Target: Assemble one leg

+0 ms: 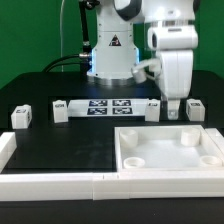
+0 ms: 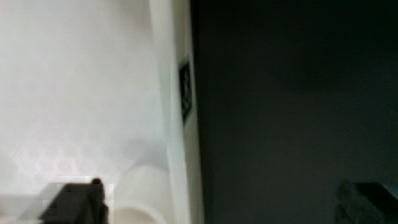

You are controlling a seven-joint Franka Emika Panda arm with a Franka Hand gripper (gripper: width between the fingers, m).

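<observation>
Several small white legs with tags stand in a row at the back of the black table: one at the exterior view's left (image 1: 22, 116), one beside it (image 1: 62, 110), one (image 1: 153, 108) next to the marker board and one at the right (image 1: 193, 108). My gripper (image 1: 173, 110) hangs between the two right-hand legs, just behind the large white panel (image 1: 165, 148). In the wrist view the gripper (image 2: 217, 205) is open and empty. One dark fingertip (image 2: 71, 202) is over the white panel (image 2: 89, 100) and the other is over bare black table. No leg shows in the wrist view.
The marker board (image 1: 108, 107) lies at the back middle. A low white L-shaped wall (image 1: 60, 182) runs along the front and left edge. The robot base (image 1: 112, 50) stands on the back of the table. A small dark tag (image 2: 185, 88) shows on the panel's edge.
</observation>
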